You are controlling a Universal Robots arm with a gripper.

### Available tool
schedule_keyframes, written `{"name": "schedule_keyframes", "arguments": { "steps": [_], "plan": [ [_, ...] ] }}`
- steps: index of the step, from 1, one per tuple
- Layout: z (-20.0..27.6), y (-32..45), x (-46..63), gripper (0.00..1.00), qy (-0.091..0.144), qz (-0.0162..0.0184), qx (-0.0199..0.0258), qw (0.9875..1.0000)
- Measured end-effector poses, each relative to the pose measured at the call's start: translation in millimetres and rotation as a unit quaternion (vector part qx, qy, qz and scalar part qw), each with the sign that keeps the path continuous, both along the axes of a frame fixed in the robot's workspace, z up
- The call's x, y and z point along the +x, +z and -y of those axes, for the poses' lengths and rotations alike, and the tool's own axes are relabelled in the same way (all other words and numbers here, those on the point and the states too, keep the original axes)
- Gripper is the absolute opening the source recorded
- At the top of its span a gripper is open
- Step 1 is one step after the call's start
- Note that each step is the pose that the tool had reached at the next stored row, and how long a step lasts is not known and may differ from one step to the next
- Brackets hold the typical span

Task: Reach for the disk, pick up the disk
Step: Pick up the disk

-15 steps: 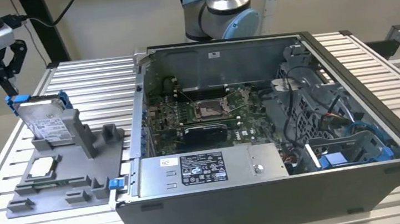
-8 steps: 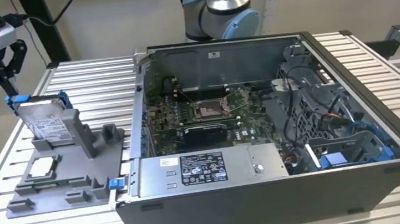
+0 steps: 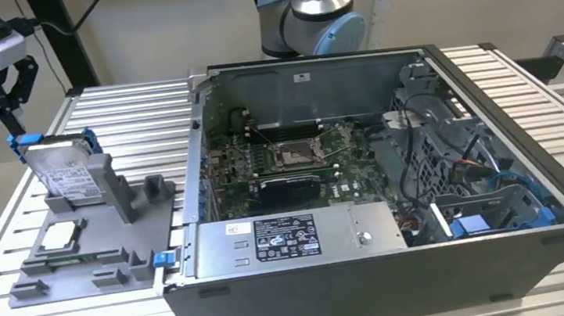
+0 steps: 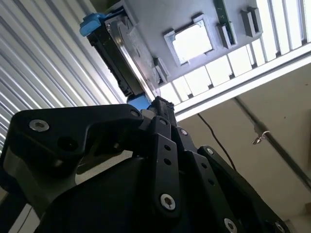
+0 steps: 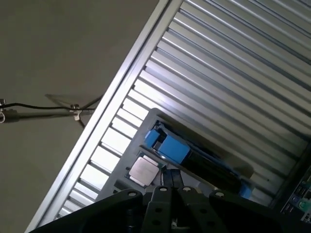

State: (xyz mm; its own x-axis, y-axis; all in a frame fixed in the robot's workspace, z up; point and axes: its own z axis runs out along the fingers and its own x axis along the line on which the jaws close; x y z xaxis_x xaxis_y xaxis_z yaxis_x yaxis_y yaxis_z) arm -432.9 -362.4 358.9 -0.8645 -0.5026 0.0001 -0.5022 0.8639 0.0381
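No print is sharp enough to be read. A white printed label (image 3: 75, 186) is carried on the face of the disk (image 3: 52, 160), which is propped in the grey holder (image 3: 103, 247) near the table (image 3: 131, 119) edge at the exterior view's left. A dark label (image 3: 285, 238) is borne by the power-supply box (image 3: 373, 227) along the near edge of the computer case (image 3: 381, 297). A small white sticker (image 3: 302, 76) is fixed to its far wall.

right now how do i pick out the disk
Find the open computer case; a grey fixture lies on the exterior view's left of it. The disk stands on edge at that fixture's far end, silver with a blue bracket, unlike the small square chip lying flat.
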Motion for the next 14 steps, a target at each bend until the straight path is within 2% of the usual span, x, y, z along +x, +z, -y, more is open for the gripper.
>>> {"name": "schedule_keyframes", "arguments": {
  "steps": [7,14],
  "plan": [
    [0.0,0.0,0.0,0.0,0.028,0.0,-0.0001,0.9996],
    [0.0,0.0,0.0,0.0,0.057,0.0,-0.0002,0.9984]
  ]
}}
